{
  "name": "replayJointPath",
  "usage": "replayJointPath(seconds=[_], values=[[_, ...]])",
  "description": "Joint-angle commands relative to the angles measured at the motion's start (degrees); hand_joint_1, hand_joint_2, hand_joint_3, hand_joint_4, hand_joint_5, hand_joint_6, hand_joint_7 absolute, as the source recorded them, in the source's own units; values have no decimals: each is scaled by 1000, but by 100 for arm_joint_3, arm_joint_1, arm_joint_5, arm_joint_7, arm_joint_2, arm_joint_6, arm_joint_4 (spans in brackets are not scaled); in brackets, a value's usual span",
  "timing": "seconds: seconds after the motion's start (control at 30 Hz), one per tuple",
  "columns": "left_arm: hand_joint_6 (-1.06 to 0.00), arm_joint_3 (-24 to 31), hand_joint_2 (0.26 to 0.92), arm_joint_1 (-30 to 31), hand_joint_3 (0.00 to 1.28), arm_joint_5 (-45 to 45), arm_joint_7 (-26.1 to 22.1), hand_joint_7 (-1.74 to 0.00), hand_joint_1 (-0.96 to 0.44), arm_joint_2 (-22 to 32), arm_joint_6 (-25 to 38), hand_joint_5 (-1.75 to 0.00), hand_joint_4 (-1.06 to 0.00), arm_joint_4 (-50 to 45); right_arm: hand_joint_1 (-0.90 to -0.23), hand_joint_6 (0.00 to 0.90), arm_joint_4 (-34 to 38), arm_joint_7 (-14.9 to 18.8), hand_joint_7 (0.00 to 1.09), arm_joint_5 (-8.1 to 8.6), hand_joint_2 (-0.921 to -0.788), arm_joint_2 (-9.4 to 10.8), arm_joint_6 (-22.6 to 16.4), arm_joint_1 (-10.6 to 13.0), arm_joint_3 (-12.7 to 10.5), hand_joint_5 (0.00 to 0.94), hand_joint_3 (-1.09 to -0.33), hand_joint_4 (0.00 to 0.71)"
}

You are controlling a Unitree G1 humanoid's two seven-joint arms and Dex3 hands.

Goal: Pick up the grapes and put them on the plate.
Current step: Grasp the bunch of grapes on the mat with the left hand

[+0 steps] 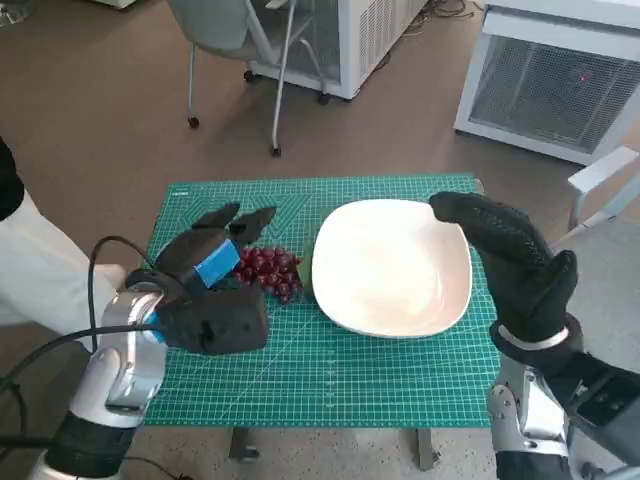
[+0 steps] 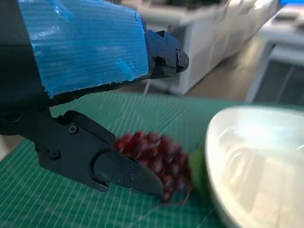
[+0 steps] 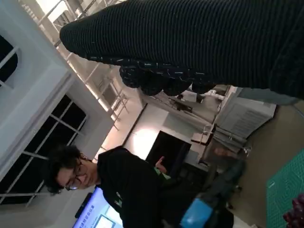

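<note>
Left hand (image 1: 215, 262), fingers spread and holding nothing, hovers over the bunch of dark red grapes (image 1: 269, 271) lying on the green cutting mat (image 1: 330, 380) at mid-bench, apparently just beside the white square plate's (image 1: 345, 310) rim; close fingers low around the whole cluster.

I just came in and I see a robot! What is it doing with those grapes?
The robot's left hand is reaching over the red grapes, which lie on the green mat right beside the white plate. Its fingers are spread around the bunch but have not closed on it yet. The right hand hovers at the plate's right side, holding nothing. The plate has nothing on it.
</note>
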Motion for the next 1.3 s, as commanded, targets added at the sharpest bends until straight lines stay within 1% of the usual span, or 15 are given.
replayJointPath(seconds=[0.03,0.2,0.53,0.8,1.0,1.3], values=[[-200,-185,743,-329,3,73,-26,0,-472,-79,145,0,-38,466,-664,257,92,87,77,43,-921,-15,12,21,-40,1,-647,280],[-189,-357,745,-615,2,61,118,0,-456,-210,142,0,-25,1121,-666,258,135,136,76,62,-921,-32,6,15,-75,1,-646,281],[-178,-734,745,-1201,1,20,385,0,-426,-543,-96,0,-14,2659,-666,260,187,207,74,83,-921,-27,-16,6,-112,1,-645,282],[-172,-976,745,-1579,1,16,580,0,-424,-736,-348,0,-6,3619,-663,262,183,200,72,47,-921,-31,-39,6,-125,1,-647,283],[-171,-1105,744,-1804,0,15,860,0,-415,-875,-634,-2,-9,4226,-664,262,196,197,71,34,-921,-44,-48,6,-130,1,-648,282],[-185,-1357,738,-2078,0,91,1370,-6,-388,-1084,-1018,-12,-46,5014,-667,263,271,212,68,22,-921,-60,-78,-22,-132,1,-648,282]])
